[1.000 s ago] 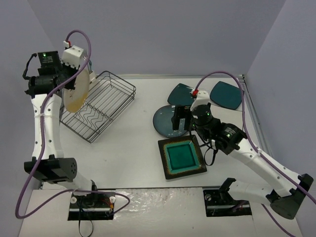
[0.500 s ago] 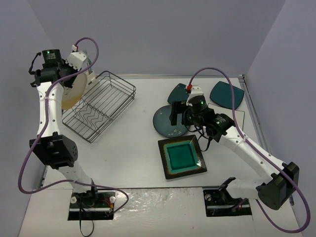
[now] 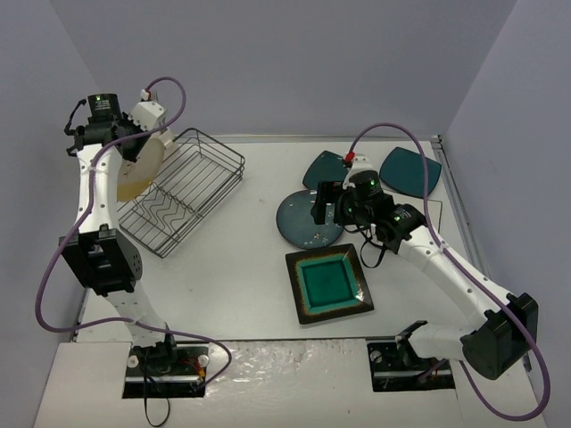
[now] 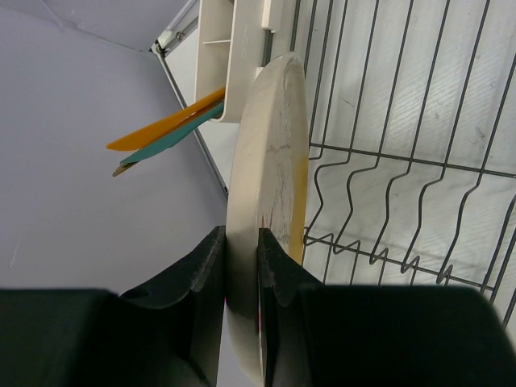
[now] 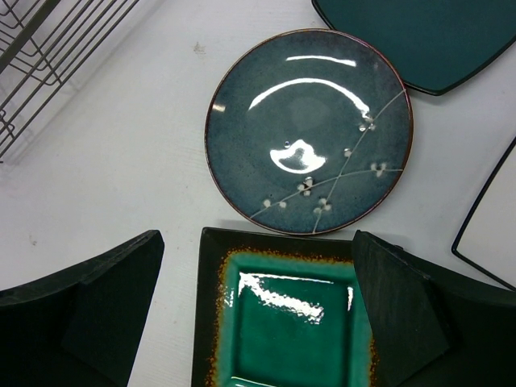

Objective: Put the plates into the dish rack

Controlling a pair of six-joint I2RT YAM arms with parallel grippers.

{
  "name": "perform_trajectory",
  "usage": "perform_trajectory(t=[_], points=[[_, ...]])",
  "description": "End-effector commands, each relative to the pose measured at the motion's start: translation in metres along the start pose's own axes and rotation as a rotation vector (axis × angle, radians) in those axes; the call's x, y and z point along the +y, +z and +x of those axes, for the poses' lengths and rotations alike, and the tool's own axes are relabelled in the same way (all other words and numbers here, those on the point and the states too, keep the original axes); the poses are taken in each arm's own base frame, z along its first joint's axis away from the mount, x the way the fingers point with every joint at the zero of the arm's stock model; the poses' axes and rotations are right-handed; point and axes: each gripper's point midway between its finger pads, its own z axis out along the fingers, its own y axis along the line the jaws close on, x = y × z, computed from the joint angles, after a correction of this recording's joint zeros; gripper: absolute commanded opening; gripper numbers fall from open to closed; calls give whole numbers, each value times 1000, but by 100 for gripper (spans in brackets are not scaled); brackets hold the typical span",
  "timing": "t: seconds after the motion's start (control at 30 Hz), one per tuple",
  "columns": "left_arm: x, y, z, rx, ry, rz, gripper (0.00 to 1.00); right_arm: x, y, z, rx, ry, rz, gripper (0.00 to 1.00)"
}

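Left gripper [image 4: 240, 251] clamped on the rim of the cream plate [image 4: 270, 153], which the left wrist view shows edge-on, so its face and any pattern are hidden; the overhead view gives only a pale disc with a tan lower margin. The plate's lower end is cut off behind the dark fingers [image 4: 205, 266]. It is held upright at the far left end of the dish rack [image 3: 192, 187], a black wire basket with wavy dividers. It stands just beside the white caddy [image 4: 230, 48], from which orange and teal utensil handles [image 4: 165, 131] project. Whether the plate touches the wires cannot be told.

Right gripper [image 5: 258, 274], jaws wide apart and holding nothing, hangs over the near edge of the round grey-blue plate [image 5: 306, 121], which carries a white twig motif. The brown-rimmed teal square plate [image 5: 286, 322] is cut off at the bottom of the right wrist view. Two dark teal rounded-square plates [image 3: 323, 168] [image 3: 410, 169] lie flat on the table [image 3: 241, 267] beyond. A thin dark outline [image 5: 481, 211] at the right margin is too cropped to identify.
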Motion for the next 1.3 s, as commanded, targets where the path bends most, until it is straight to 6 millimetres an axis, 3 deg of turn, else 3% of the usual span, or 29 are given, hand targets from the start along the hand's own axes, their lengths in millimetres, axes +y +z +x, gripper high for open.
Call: perform_trajectory(t=[0.0,0.1,0.3,0.6,0.7,0.9,1.03,1.27], points=[[45,-29,-37,-127,111,-193,0,6,2,-13,-50,-2,-42,100],[44,-33,-41,-145,111,-190,0,6,3,-13,-47,5,-45,100],[28,-17,-22,-114,110,-142,0,6,4,-11,-42,13,-53,100],[20,-1,-3,-76,75,-135,13,3,2,-8,-45,29,-49,100],[23,5,1,-68,40,-156,28,1,2,-6,-47,45,-44,100],[20,17,13,-40,0,-155,35,0,-5,-4,-62,57,-45,100],[19,20,17,-41,-30,-168,47,-1,-10,-3,-70,70,-48,100],[34,-5,-1,-106,-137,-256,71,-13,-21,-6,-116,84,-10,100]])
